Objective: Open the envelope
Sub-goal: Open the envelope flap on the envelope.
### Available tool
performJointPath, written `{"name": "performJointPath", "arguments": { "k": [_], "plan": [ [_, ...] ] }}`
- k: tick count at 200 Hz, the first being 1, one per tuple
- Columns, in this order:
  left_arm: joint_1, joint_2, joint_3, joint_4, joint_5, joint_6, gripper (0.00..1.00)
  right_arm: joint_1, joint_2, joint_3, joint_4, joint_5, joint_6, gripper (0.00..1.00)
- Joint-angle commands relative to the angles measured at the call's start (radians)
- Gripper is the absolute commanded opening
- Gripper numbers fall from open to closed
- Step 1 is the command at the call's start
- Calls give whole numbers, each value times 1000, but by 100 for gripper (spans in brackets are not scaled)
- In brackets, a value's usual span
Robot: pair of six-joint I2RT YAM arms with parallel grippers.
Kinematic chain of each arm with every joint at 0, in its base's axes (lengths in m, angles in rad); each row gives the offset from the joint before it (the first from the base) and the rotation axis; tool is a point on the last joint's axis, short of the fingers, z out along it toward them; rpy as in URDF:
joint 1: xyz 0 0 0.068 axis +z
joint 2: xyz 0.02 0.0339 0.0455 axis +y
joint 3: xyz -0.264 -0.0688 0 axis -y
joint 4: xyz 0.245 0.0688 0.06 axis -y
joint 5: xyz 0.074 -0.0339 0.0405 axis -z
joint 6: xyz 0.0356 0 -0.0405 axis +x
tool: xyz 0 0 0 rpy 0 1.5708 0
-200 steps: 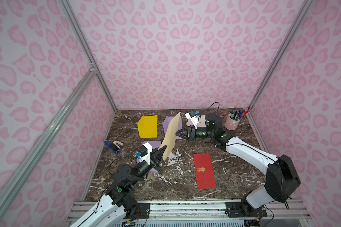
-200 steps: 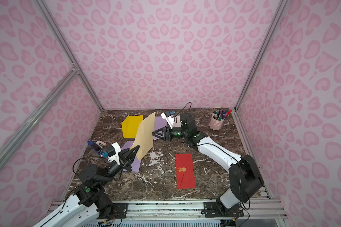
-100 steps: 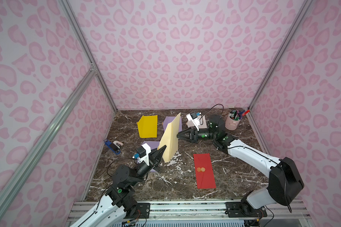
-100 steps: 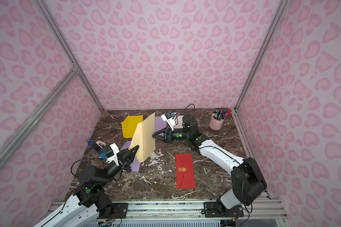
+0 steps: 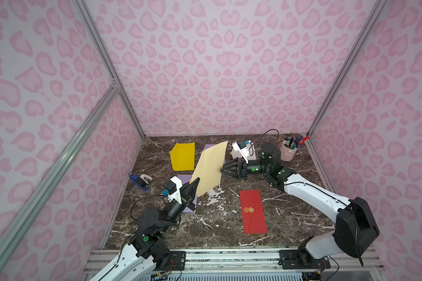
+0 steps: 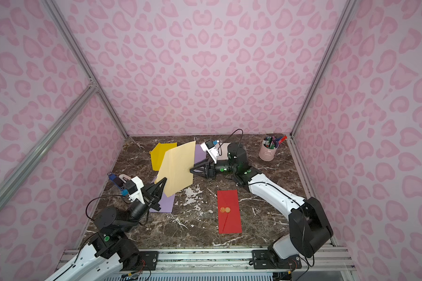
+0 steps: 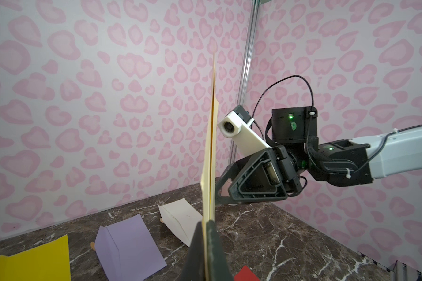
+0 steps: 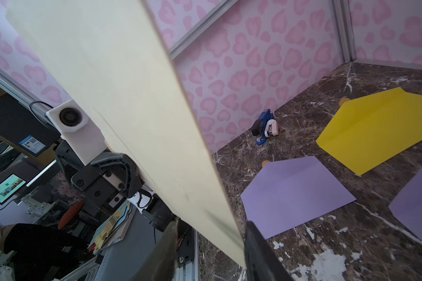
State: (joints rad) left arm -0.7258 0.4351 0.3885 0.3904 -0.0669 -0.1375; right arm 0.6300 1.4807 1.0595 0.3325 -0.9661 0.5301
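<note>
A cream envelope (image 5: 210,167) (image 6: 178,167) stands upright above the marble table, edge-on in the left wrist view (image 7: 211,146). My left gripper (image 5: 196,181) (image 6: 163,181) (image 7: 206,222) is shut on its lower near edge. My right gripper (image 5: 222,169) (image 6: 191,169) reaches in from the right at mid-height. Its jaws stand apart astride the envelope's far edge (image 8: 132,109). In the right wrist view one finger (image 8: 253,238) lies against the paper. The right gripper (image 8: 212,221) has a gap on its other side.
On the table lie a yellow envelope (image 5: 183,157), purple envelopes (image 6: 163,202) (image 8: 295,192), a white envelope (image 7: 180,219) and a red envelope (image 5: 252,211) at front centre. A pink pen cup (image 5: 288,150) stands back right, a blue stapler (image 5: 139,181) by the left wall.
The envelope has turned and now shows more of its broad face to the top views. The right jaws narrowed, then widened again at its edge. The left grip is unchanged.
</note>
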Motion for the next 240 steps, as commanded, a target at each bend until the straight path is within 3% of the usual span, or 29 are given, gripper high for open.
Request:
{"name": "performJointPath", "arguments": {
  "k": [1,50,144,210,240],
  "plan": [
    [2,11,15,-20,-49,-27,4,-7,-11,-14,9,-20,-11,49],
    [23,85,56,-61,39,-104,4,-36,-7,-55,54,-27,24,52],
    [189,131,45,35,327,-245,4,-54,14,-90,187,-97,46,53],
    [216,144,52,56,392,-281,4,-110,60,-88,227,-131,28,52],
    [221,157,55,50,397,-281,4,-122,78,-92,328,-174,96,48]
  ]
}}
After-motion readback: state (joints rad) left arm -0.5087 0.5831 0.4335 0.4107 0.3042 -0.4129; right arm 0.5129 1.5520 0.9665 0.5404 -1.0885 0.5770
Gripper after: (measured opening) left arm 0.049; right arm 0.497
